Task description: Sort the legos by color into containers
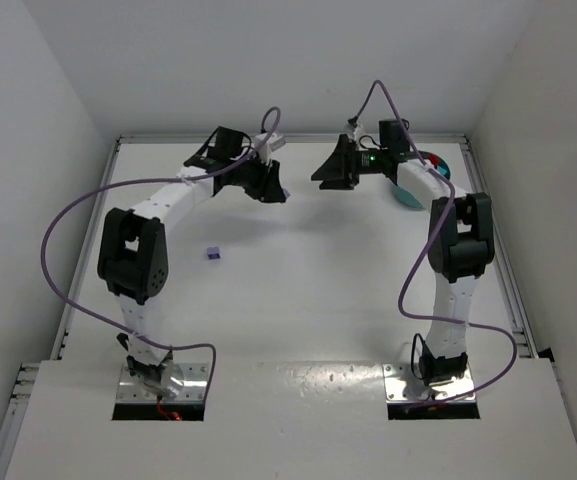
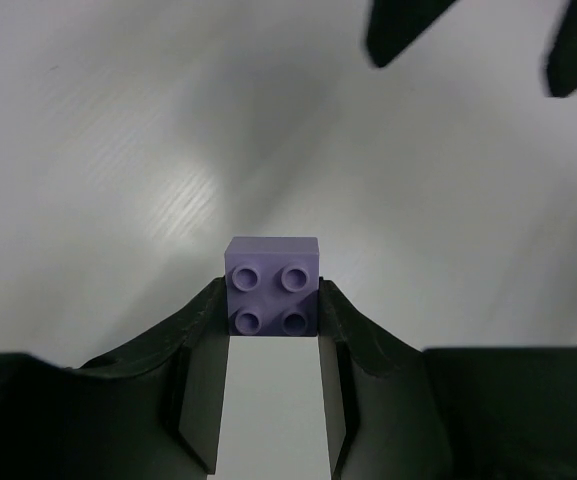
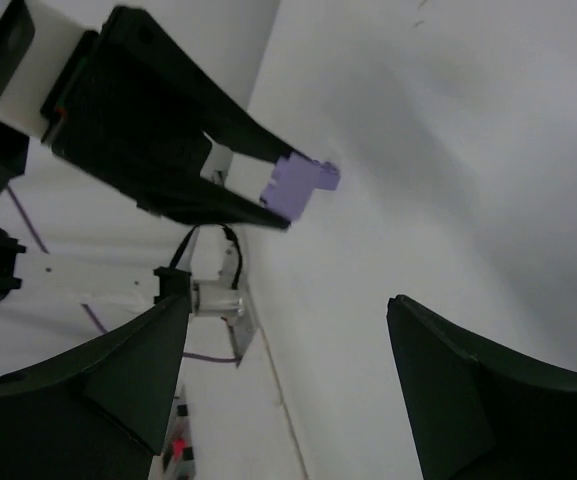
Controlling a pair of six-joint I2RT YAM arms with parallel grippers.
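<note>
Presenting the held purple brick [image 2: 273, 285] for handover, we judge.
On the table [image 1: 298, 310] we count one teal dish [image 1: 409, 195] behind the right arm [image 1: 458, 240], hence the pass; the right gripper [image 1: 330, 172] gapes wide, facing the left gripper [image 1: 273, 188], which clamps that brick. One loose purple brick [image 1: 213, 253] lies well apart.

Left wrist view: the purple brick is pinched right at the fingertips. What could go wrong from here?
1. The purple brick sits only between the very tips of the left gripper, half of it sticking out, so it may slip or twist free.
2. The open right gripper faces it nearby; a handover or crossing could knock fingers together.
3. The teal dish sits partly hidden by the right arm, so reaching it means passing that arm.
</note>
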